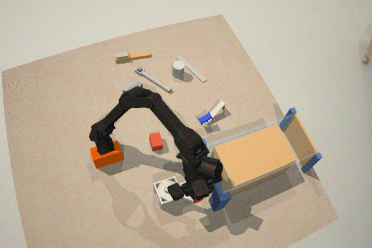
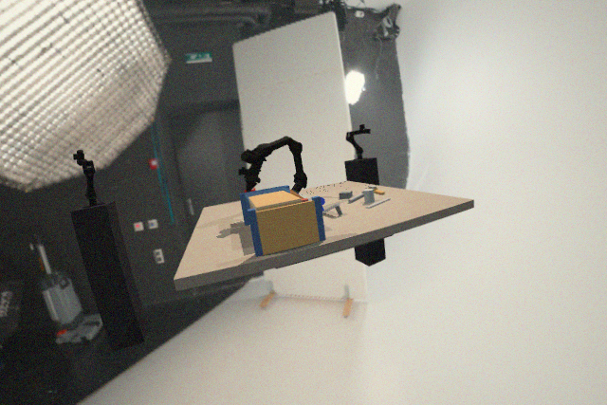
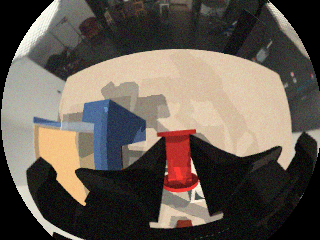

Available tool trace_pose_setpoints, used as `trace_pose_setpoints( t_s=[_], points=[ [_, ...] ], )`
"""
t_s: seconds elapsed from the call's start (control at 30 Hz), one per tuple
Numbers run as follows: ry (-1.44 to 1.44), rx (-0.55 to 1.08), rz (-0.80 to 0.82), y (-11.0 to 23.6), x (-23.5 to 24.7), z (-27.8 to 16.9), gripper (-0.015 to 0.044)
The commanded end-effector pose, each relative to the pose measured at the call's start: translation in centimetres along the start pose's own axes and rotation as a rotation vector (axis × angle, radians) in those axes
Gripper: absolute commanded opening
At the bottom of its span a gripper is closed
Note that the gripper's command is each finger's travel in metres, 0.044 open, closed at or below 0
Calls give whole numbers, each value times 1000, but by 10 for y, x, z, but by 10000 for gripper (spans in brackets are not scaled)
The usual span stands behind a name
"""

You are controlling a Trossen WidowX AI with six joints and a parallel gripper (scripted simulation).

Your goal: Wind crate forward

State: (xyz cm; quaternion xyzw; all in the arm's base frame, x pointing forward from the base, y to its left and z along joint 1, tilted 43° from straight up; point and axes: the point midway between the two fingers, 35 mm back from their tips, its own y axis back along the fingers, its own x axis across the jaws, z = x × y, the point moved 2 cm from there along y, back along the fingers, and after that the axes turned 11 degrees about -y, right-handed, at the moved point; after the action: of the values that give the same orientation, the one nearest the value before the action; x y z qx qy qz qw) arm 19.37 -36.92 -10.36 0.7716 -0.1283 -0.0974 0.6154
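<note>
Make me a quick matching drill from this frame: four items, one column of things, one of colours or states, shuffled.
Things:
1. end effector
2. crate
3. arm base block
4. cylinder near the far edge of the bench

Colours or states:
A. orange
B. grey, standing upright
C. shut on the red handle
D. tan, inside the blue-posted guard cubby

Pairs: 1-C, 2-D, 3-A, 4-B
</note>
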Motion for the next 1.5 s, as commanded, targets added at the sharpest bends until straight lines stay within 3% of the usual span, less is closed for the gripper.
trace_pose_setpoints(
  t_s=[0.0, 1.47],
  points=[
    [15, 59, -2, -5, 8, -25, 0],
    [15, 63, -3, 14, 17, -64, 0]
  ],
)
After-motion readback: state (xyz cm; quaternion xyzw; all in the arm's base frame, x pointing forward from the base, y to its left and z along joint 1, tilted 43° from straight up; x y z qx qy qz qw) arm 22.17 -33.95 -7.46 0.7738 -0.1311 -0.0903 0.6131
